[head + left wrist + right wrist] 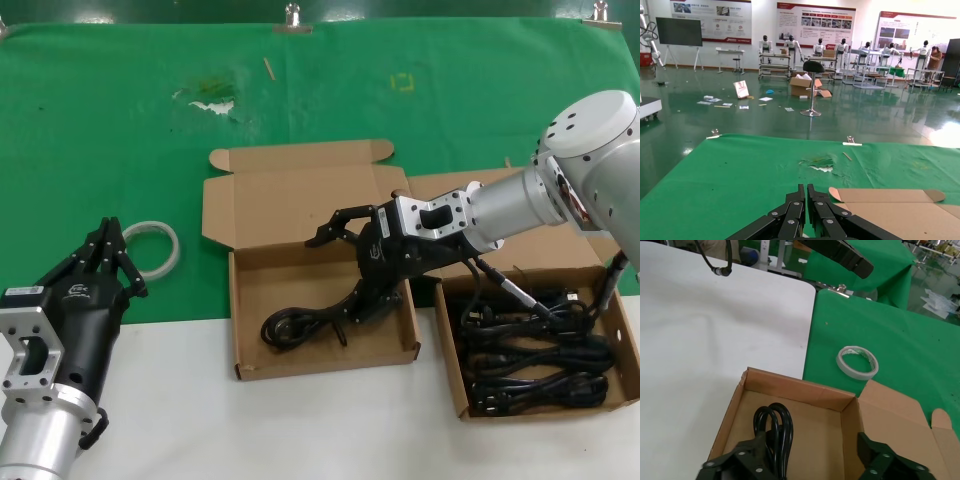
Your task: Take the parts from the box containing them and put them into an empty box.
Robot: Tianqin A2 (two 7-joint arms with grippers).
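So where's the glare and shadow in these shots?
Left wrist view: the glossy hall floor mirrors bright light on its right side. Head view: even light, only a soft shadow on the white table beside the middle box. Right wrist view: that box's walls slightly shade its inside.

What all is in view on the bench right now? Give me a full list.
Receiving box: one, brown cardboard, lid open, centre of the bench.
Cord in receiving box: one, black, on the box floor under the right gripper.
Source box: one, brown cardboard, on the robot's right.
Cords in source box: several, black, count unclear, piled inside.
Tape roll: one, whitish, on the green cloth near the left gripper.
Green cloth: one, covering the far part of the bench.
Right gripper: open, over the receiving box.
Left gripper: shut, idle at the robot's left.
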